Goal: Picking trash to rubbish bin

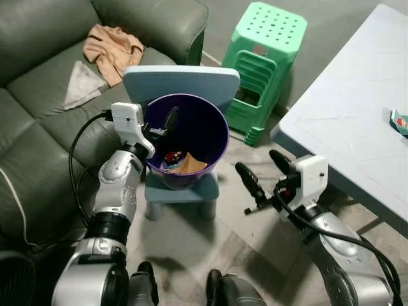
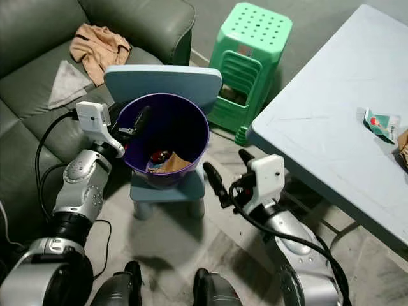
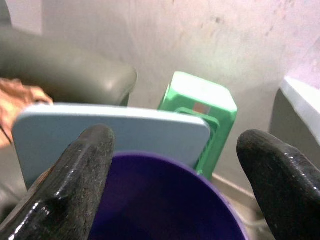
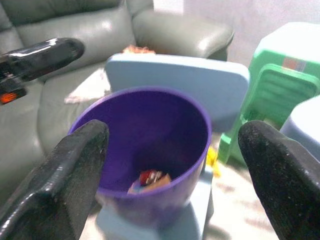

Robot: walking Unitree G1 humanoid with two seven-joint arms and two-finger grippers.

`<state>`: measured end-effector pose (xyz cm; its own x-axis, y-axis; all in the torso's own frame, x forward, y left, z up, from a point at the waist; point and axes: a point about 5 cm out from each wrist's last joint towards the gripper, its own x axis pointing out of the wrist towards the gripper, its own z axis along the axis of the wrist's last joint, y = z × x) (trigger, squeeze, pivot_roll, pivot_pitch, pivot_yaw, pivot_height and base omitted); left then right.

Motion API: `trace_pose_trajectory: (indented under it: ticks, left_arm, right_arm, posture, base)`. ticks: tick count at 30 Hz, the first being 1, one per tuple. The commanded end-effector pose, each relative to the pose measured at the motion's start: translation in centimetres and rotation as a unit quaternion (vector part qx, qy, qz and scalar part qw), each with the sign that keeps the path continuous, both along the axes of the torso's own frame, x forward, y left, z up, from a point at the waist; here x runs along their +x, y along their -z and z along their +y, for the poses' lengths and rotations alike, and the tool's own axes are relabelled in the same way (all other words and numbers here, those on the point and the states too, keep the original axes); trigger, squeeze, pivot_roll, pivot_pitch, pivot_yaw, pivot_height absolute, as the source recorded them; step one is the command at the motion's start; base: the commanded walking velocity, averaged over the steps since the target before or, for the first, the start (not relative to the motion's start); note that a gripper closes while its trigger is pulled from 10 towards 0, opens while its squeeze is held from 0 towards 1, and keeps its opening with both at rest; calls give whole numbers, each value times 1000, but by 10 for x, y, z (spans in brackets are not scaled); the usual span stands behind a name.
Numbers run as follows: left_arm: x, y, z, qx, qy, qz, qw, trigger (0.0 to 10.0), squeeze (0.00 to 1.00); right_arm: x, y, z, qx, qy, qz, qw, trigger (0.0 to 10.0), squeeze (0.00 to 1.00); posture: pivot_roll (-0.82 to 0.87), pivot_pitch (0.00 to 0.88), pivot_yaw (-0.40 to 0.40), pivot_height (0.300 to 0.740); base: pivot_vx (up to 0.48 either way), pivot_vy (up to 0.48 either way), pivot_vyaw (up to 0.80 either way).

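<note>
A purple rubbish bin [image 1: 213, 131] stands on the seat of a small pale-blue chair [image 1: 182, 80]. Inside it lie a red wrapper and a brown scrap of trash [image 1: 183, 163]. My left gripper [image 1: 162, 126] is at the bin's left rim, open, with one black finger reaching over the opening and nothing between the fingers [image 3: 87, 165]. My right gripper [image 1: 256, 160] hangs low to the right of the bin, above the floor, open and holding nothing; its wrist view looks into the bin [image 4: 150, 130]. A small green-and-red wrapper [image 2: 380, 123] lies on the white table at the far right.
The white table [image 1: 350, 108] fills the right side, its edge close to my right arm. A green plastic stool [image 1: 264, 51] stands behind the chair. A dark green sofa [image 1: 38, 127] lies to the left with an orange cloth [image 1: 113, 48] and a grey cloth [image 1: 80, 83].
</note>
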<state>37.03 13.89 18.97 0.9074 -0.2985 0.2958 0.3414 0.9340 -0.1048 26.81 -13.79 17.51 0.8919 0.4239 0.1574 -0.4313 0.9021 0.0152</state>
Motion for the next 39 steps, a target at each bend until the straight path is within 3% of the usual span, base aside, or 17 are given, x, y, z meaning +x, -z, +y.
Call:
trace_pose_trajectory:
  ticks: [1,10,18,28,39]
  left_arm:
    - [-5,0,0,5,-8,1,1000,10000,0]
    - [-13,-4,7,18,-59,1,998,10000,0]
    - [-14,5,13,37,-115,29,992,10000,0]
    - [-11,4,16,39,-131,37,990,10000,0]
    - [-10,5,7,41,-116,41,992,10000,0]
  right_arm:
    - [3,2,-7,-1,23,-7,1000,10000,0]
    - [21,5,-17,0,94,-17,995,10000,0]
    - [36,12,-23,-21,151,-14,988,10000,0]
    - [43,16,-22,-37,169,-12,985,10000,0]
    - [42,23,-24,-42,186,-1,982,10000,0]
  posture:
    - [-81,146,-60,740]
    - [-76,90,-63,740]
    - [-64,35,-71,740]
    - [-66,8,-73,740]
    - [-81,7,-60,740]
  base:
    - [0,0,0]
    - [0,0,0]
    - [0,0,0]
    - [0,0,0]
    - [0,0,-642]
